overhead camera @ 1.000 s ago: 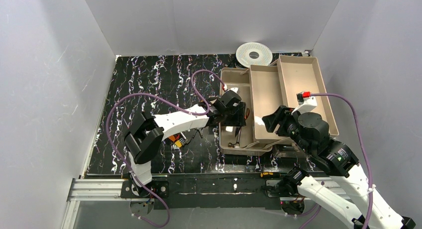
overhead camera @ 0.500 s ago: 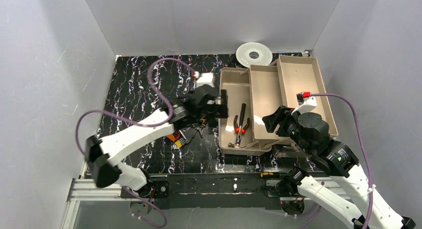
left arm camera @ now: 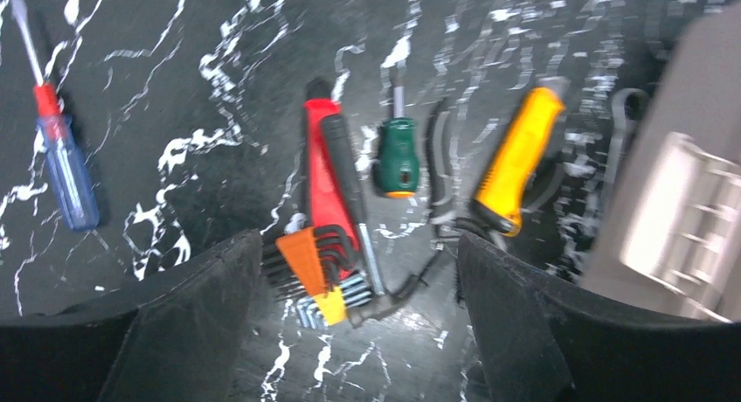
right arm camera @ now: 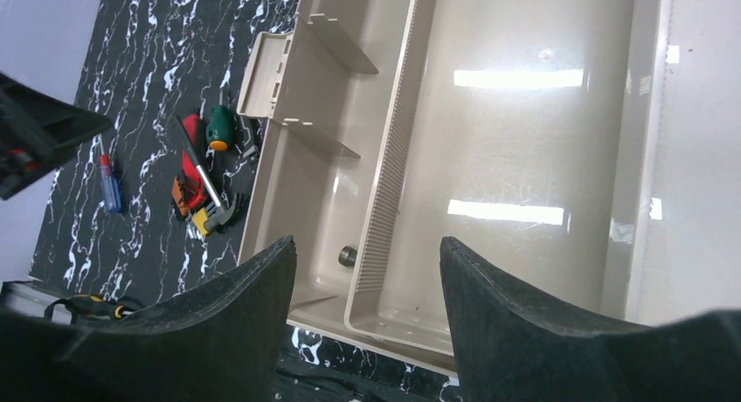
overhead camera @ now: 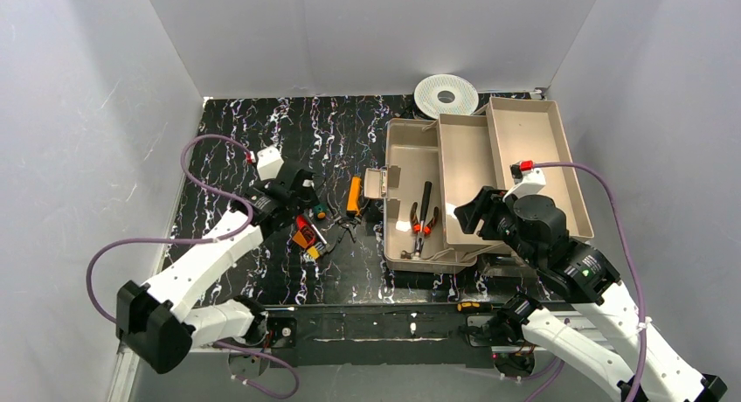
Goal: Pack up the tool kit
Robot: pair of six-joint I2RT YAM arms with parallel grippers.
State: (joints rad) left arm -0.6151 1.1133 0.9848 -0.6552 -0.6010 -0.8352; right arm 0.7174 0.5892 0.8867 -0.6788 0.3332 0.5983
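The toolbox stood at the right rear corner of the bench, lid swung fully open. It showed as beige plastic in three stepped sections side by side: a deep base on the left, a tray in the middle and a shallow section on the right. The base carried two thin dividers along its left wall. A ribbed latch hung on the outside of that wall. Pliers with red grips lay in the base, jaws toward the front. The tray floor was bare and glossy.

Loose tools lay on the bench just left of the toolbox:
- yellow-handled tool, nearest the latch;
- green screwdriver, short and stubby, beside it;
- red-handled tool, next to the left;
- hex keys in an orange holder, touching the red handle's near end;
- blue screwdriver with a red collar, well apart to the left.

The left tool hung over this group, jaws wide, gripping nothing. The right tool hung above the toolbox's near edge, jaws likewise wide and gripping nothing.

A white spool lay at the rear edge of the bench, just behind the toolbox.
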